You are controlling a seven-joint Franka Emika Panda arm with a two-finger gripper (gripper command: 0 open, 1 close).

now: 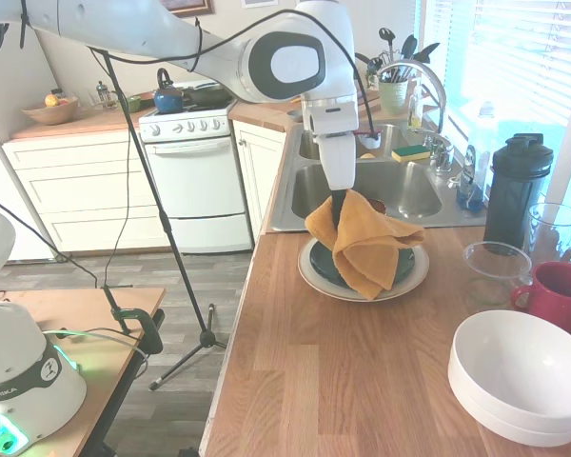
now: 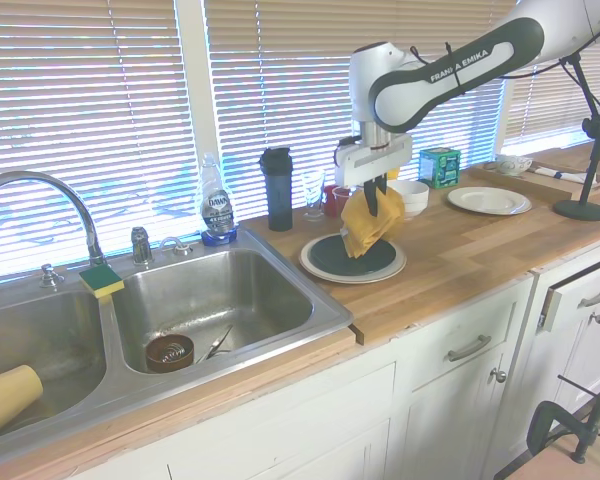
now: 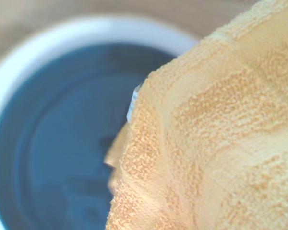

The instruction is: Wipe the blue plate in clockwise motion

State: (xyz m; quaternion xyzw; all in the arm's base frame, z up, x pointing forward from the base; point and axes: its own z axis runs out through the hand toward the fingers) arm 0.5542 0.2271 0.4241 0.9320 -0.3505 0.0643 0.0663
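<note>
**Cloth hanging over the blue plate, wipe about to start**

My hand (image 1: 340, 202) is closed on one orange cloth (image 1: 364, 240), pinching its top so the rest hangs in folds. The cloth's lower edge drapes onto the blue plate (image 1: 321, 259); from the wrist view I cannot tell how firmly it presses. That plate sits stacked on one larger cream plate (image 1: 314, 277), on the wooden bench (image 1: 343, 371) just near of the sink (image 1: 400, 190).

I judge the wipe is only beginning: the cloth is over the plate but bunched, more hanging than spread. The next move calls for lowering until the cloth bears on the glaze, then sweeping clockwise inside the rim without dragging the stack.

Counting from the sink side rightward in the first exterior view: one blue plate, one cream plate, one cloth, then one dark shaker bottle (image 1: 516, 190), two clear containers (image 1: 495, 273), one red mug (image 1: 561, 293), and what look like two stacked white bowls (image 1: 523, 376) at the near right.
</note>
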